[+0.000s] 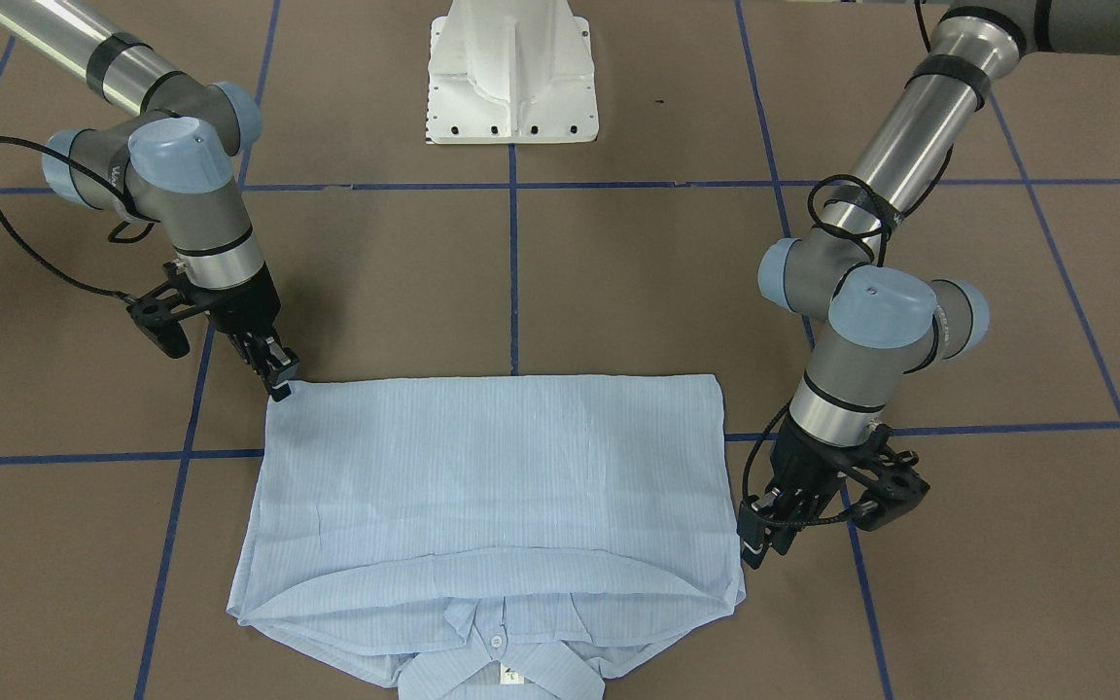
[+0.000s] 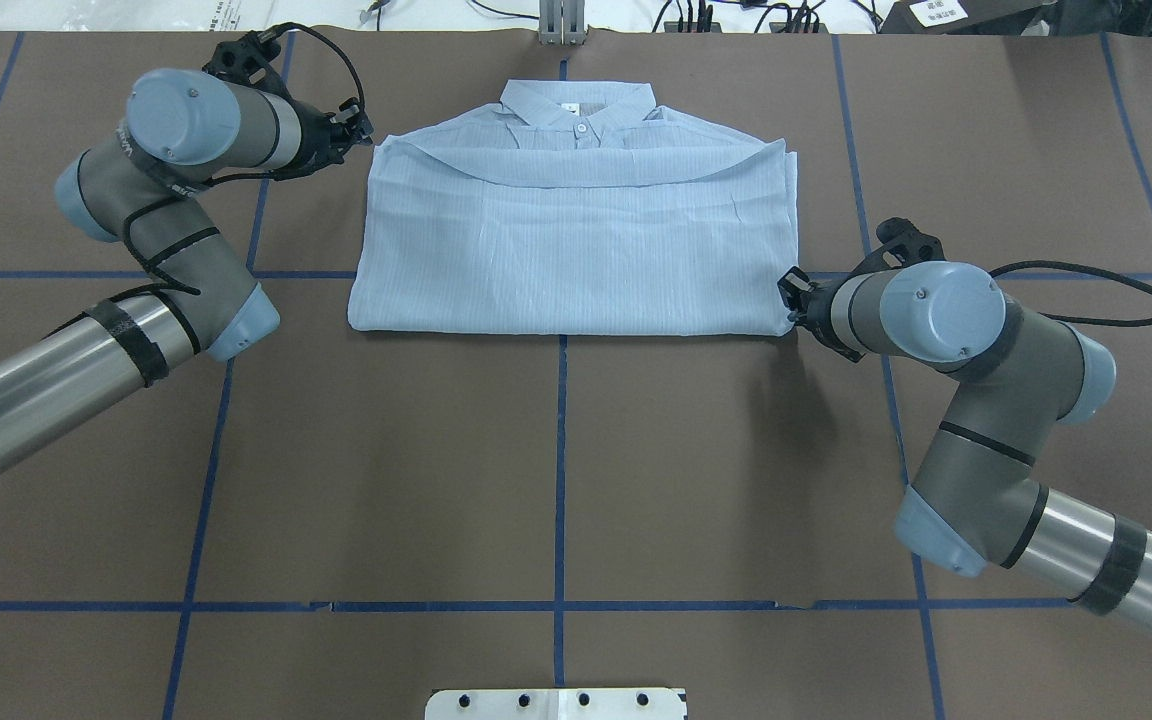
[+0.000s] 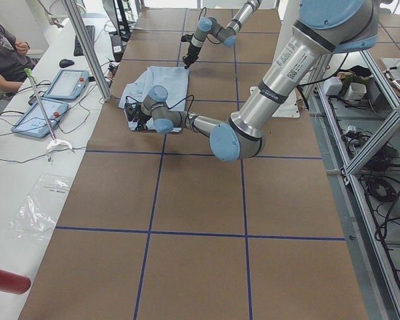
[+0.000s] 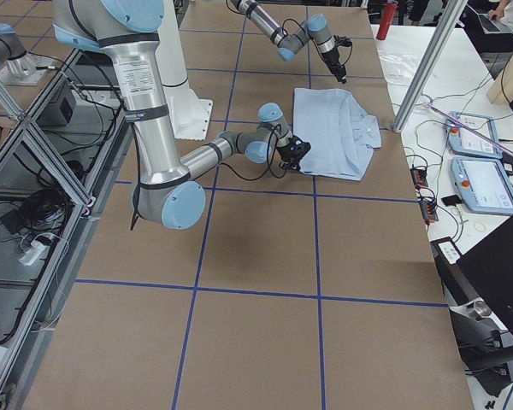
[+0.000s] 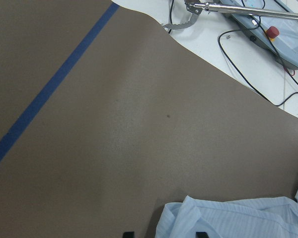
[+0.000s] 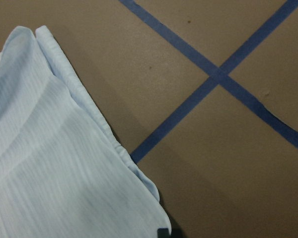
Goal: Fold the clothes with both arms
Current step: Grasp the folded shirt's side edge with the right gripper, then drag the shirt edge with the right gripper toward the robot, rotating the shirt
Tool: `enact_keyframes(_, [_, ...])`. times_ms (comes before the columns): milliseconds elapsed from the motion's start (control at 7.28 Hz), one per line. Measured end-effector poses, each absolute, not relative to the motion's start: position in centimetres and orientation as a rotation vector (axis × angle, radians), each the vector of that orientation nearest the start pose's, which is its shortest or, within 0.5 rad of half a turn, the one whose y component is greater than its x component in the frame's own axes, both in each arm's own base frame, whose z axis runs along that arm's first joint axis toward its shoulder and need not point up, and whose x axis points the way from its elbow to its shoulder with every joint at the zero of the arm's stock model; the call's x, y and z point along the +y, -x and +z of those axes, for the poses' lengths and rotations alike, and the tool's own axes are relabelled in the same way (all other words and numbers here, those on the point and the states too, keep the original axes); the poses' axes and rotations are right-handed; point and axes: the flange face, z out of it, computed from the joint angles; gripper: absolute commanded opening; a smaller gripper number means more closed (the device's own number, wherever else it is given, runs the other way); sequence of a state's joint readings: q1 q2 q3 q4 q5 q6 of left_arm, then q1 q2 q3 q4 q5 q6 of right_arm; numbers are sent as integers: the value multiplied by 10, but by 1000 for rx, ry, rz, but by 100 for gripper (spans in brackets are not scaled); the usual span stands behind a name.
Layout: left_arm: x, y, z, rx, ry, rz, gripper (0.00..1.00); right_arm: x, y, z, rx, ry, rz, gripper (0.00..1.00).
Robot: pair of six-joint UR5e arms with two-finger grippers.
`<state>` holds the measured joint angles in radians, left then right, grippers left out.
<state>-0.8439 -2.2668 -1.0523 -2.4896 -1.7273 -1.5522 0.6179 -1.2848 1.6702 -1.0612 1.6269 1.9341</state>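
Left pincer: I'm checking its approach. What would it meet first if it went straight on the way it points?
Probably the shirt, its collar-end corner just ahead of the left pincer; depth unclear.

Folded blue shirt (image 4: 333, 137) on brown table (image 4: 256, 342), right arm (image 4: 150, 94) at its corner, left arm (image 4: 278, 34) beyond

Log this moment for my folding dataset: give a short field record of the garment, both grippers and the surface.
garment: light blue striped button-up shirt, folded into a rough rectangle, lying flat
collar end: shirt collar at the edge far from the robot, white neck label showing
left: left gripper open, fingertips either side of the shirt's collar-end corner
right: right gripper appears shut on the shirt's near corner
surface: brown table crossed by blue tape lines
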Motion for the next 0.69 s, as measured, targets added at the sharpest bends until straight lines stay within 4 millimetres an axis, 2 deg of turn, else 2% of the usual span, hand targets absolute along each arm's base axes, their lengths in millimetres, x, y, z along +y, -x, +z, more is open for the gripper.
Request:
enact_keyframes(137, [-670,-438,376,1075,-336,-654,51,-456,421,401,-944,-56,882,0])
enact_keyframes(275, [-669,-438,373,1080,-336,-656,51,-433,401,391,-958,-26,873,0])
enact_keyframes(412, [-667,-438,366,1093,-340,-654,51,-396,386,373,-952,29,853,0])
enact_keyframes(687, [-650,-439,338,1155,-338,-645,51,-301,379,321,-873,191,726,0])
